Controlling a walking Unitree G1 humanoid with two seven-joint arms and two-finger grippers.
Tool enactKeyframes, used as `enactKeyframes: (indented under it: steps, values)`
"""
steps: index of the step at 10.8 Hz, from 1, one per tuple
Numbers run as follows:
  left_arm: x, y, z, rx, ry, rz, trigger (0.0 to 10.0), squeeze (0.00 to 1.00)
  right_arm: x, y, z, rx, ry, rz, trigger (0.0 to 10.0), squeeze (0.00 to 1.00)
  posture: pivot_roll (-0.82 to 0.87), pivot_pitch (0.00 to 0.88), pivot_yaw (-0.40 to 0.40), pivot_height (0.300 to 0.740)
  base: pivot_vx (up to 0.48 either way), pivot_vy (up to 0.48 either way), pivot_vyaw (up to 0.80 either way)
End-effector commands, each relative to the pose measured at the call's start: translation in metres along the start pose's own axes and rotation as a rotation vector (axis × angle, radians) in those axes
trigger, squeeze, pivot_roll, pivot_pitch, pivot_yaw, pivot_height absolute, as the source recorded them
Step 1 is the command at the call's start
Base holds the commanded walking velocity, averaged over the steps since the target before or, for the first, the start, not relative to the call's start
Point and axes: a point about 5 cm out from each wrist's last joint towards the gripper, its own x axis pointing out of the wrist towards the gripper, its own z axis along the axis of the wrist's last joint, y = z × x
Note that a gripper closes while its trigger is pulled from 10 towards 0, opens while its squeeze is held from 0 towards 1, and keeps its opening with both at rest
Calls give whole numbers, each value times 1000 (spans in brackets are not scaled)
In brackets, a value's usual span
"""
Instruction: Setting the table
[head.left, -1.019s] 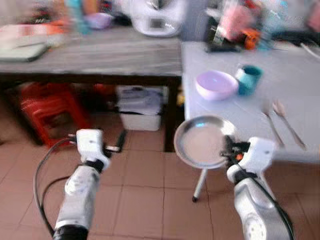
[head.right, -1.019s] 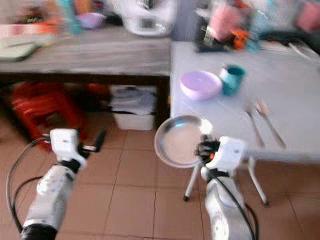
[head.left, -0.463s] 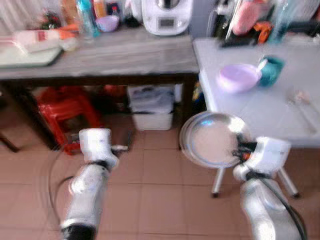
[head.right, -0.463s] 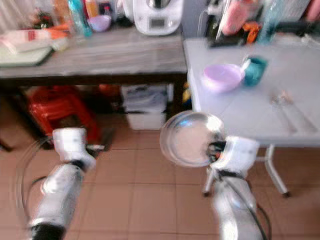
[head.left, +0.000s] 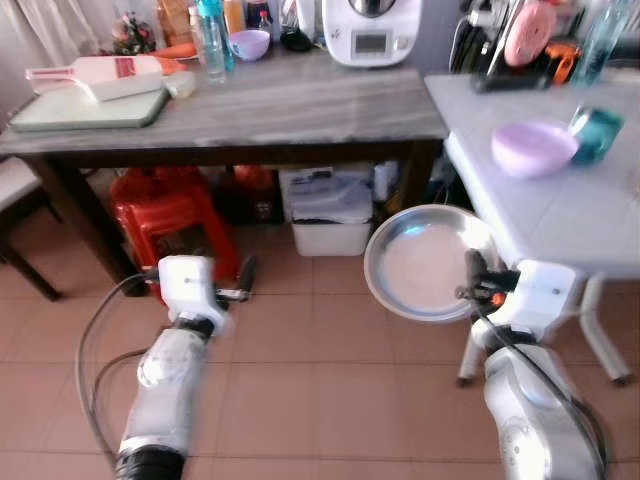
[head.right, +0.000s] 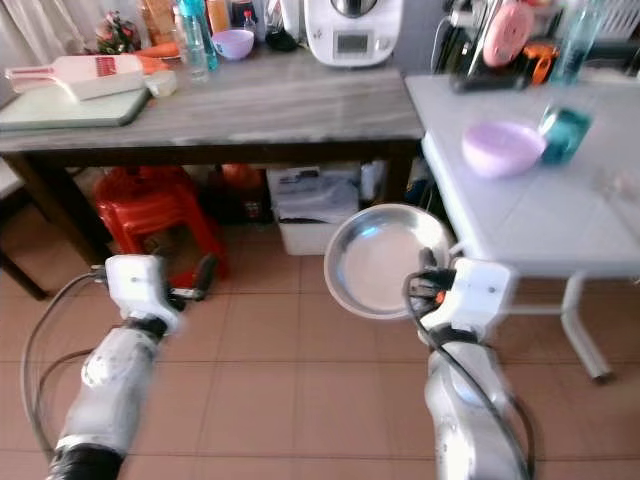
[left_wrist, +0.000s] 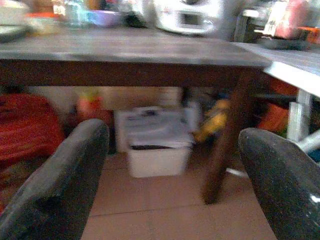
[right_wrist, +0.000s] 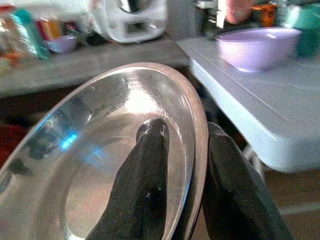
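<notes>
Steel plate held over tiled floor, just beside white table.
Right gripper pinched on plate rim, one finger inside the dish and the other behind it (plate tilted, hollow facing the camera). Left gripper empty, fingers spread wide, held at about table height in front of the wooden table. On the white table: lilac bowl beside teal cup. On the wooden table: white appliance, cutting board, bottles. Underneath it: red stool, white bin.
</notes>
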Motion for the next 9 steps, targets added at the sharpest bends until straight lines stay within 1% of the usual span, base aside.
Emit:
enactKeyframes:
  steps: [1, 3, 4, 5, 6, 7, 8, 9]
  values:
    - [0, 10, 4, 31, -5, 24, 10000, 0, 0, 4, 6, 8, -32, 14, 10000, 0, -19, 35, 36, 740, 0, 450, 0]
    - [0, 10, 4, 32, -4, 29, 10000, 0, -1, 3, 6, 8, -34, 12, 10000, 0, -18, 38, 36, 740, 0, 452, 0]
    - [0, 10, 5, 48, -9, 25, 10000, 0, -1, 3, 6, 7, -34, 12, 10000, 0, -17, 39, 35, 740, 0, 461, 0]
    - [-1, 16, 8, 90, -15, 53, 10000, 0, -2, 2, 6, 5, -33, 11, 10000, 0, -13, 42, 36, 740, 0, 0, 0]
    - [-5, 24, 9, 75, -7, 31, 10000, 0, -3, 2, 5, -2, -31, 17, 10000, 0, -11, 43, 35, 740, 0, 0, 0]
    - [-7, 29, 10, 100, -9, 49, 10000, 0, -2, 3, 5, -17, -33, 27, 10000, 0, -11, 42, 33, 740, 0, 0, 0]
    - [-6, 30, 10, 94, -14, 52, 10000, 0, -2, 3, 5, -24, -36, 29, 10000, 0, -9, 41, 32, 740, 0, 0, 0]
    - [-5, 26, 11, 89, -23, 41, 10000, 0, 0, 4, 6, -29, -40, 30, 10000, 0, -9, 38, 31, 740, 255, 0, 444]
